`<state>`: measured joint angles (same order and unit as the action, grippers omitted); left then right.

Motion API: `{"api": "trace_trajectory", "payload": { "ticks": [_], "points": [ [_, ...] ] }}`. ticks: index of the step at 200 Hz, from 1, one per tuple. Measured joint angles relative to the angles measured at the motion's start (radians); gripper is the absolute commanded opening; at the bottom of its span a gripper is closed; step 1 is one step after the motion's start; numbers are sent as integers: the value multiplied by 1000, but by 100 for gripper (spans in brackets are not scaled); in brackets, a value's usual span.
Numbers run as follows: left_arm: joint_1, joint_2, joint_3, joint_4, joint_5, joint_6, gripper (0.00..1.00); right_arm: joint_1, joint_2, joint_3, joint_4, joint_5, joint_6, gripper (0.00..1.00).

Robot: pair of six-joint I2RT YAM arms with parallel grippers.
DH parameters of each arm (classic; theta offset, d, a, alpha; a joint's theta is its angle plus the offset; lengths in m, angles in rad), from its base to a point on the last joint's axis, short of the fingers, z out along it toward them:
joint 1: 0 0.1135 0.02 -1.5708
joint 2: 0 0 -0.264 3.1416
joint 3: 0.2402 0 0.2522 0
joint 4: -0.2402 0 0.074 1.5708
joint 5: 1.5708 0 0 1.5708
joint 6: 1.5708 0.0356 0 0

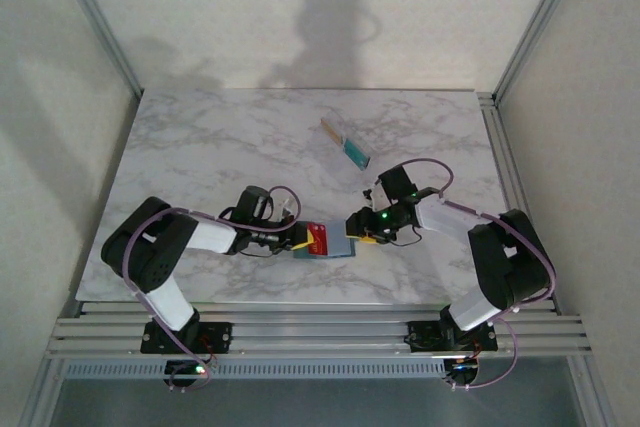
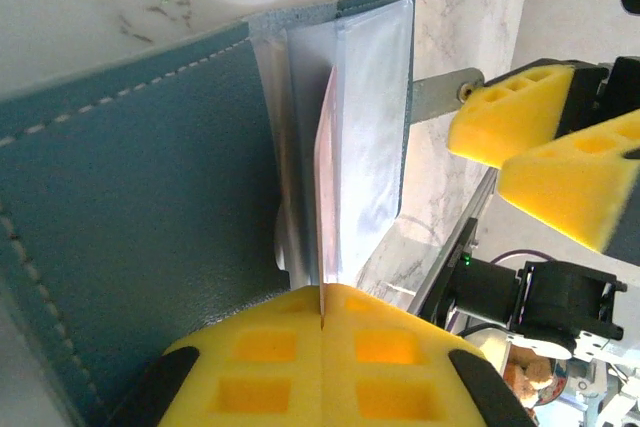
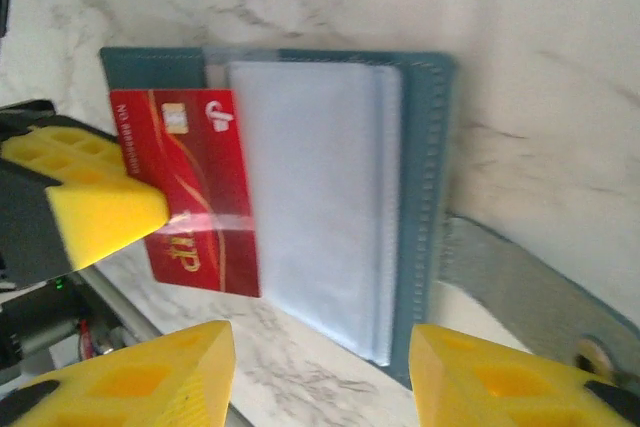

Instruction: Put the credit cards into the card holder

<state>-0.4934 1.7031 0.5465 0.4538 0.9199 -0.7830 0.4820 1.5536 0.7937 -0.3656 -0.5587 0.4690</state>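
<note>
- The left fingers [image 2: 330, 342] are shut on the long edge of a red card [image 3: 190, 187]. It is pinched by its faces, so that it can be slid across its own width.
- Nearly all of the red card lies beyond those fingertips, outside the clear sleeves [image 3: 310, 197] of the open teal wallet [image 2: 130, 207].
- The right fingers [image 1: 367, 235] are held wide apart with nothing gripped. They are on the side of the wallet opposite the left fingers, just beside its strap [image 3: 520, 297]. This placing is judged to leave them ready to steady the wallet.
- The wallet is laid open and flat on the tabletop [image 1: 200, 147] between the two pairs of fingers, so that the sleeves can be reached from the side.
- The card holder [image 1: 345, 143] is seen well apart from both pairs of fingers, farther up the tabletop beyond the right fingers. What stands in it is too small to be told.
- The red card is judged freed from the sleeve, and it is not yet in the card holder.
</note>
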Motion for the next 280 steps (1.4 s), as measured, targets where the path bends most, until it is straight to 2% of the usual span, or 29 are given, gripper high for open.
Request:
{"api": "trace_trajectory", "payload": {
  "ticks": [24, 61, 119, 194, 280],
  "points": [
    [-8, 13, 12, 1, 0, 0, 0, 0, 3, 0, -25, 37, -18, 46],
    [-12, 26, 28, 4, 1, -2, 0, 0, 64, 0, -13, 39, -35, 30],
    [-43, 51, 72, 6, 0, -8, 0, -6, 100, -13, 34, 5, -21, 20],
    [-70, 93, 111, 6, -8, -34, 0, -6, 111, -33, 90, -33, -2, 18],
    [-89, 60, 105, -17, -121, -52, 0, -6, 95, -63, 137, -37, 26, 16]
  ]
}}
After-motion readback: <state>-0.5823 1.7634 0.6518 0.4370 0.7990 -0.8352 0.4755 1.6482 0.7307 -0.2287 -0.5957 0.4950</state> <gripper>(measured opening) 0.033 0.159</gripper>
